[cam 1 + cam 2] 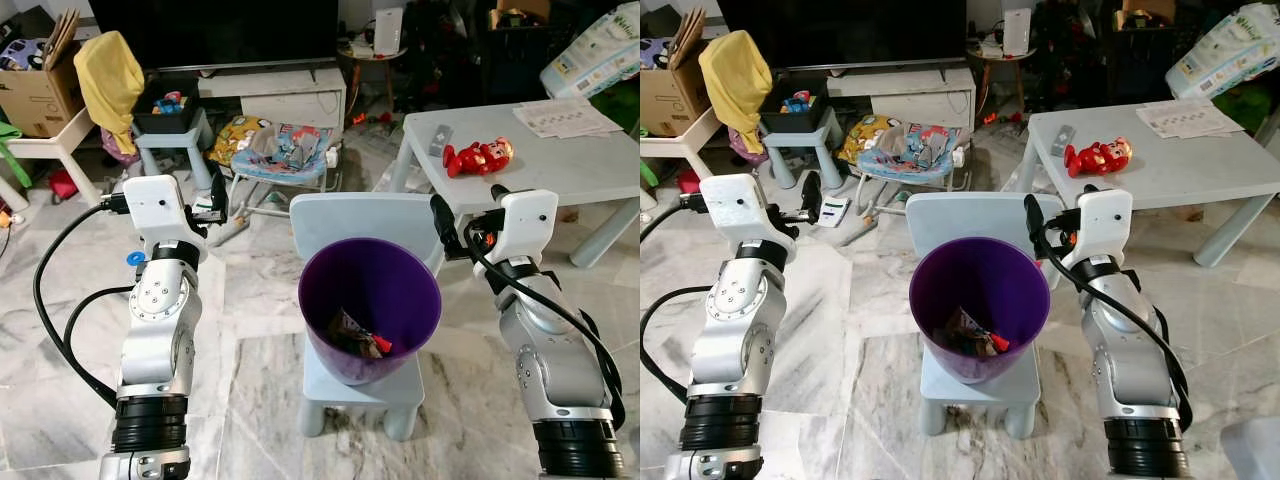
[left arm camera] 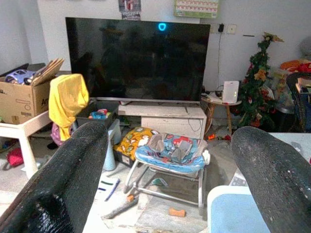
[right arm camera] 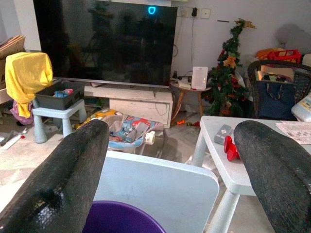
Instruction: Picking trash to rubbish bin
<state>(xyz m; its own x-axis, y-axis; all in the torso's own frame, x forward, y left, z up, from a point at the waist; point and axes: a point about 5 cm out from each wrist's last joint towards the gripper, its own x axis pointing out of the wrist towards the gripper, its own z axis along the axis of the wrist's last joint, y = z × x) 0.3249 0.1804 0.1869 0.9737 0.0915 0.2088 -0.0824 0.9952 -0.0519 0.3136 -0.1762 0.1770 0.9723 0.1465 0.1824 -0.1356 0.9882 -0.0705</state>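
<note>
Television (image 2: 138, 58): large flat black screen against the far wall, over a low white stand (image 1: 272, 95).
Grey table (image 1: 560, 165): smooth pale plastic, to the robot's right; carries a red toy figure (image 1: 478, 157) and printed sheets (image 1: 566, 118).
Cardboard box (image 1: 38, 85): brown, flaps up, on a white side table at far left; a toy car shows at its top in the left wrist view.
Baby bouncer (image 1: 285, 155): patterned fabric seat on a metal frame, on the marble floor (image 1: 70, 340).
Small chair (image 1: 365, 225): light blue plastic, directly ahead; bears the bin on its seat.
Rubbish bin (image 1: 370, 305): purple, round, tapering downward, standing upright; smooth plastic.
Bin contents: crumpled trash (image 1: 355, 338) at the bottom, dark wrappers with a red scrap.
Yellow cloth (image 1: 108, 75): soft, draped over something beside the box.
Dark tray (image 1: 165, 110): on a grey stool, holds small toys.
Left gripper (image 2: 170, 179): raised left of the bin, well apart from it; textured black fingers (image 2: 73, 179) spread wide, nothing between them.
Right gripper (image 3: 175, 179): raised just right of the bin rim, above the chair back; fingers (image 3: 63, 179) spread wide, nothing held.
</note>
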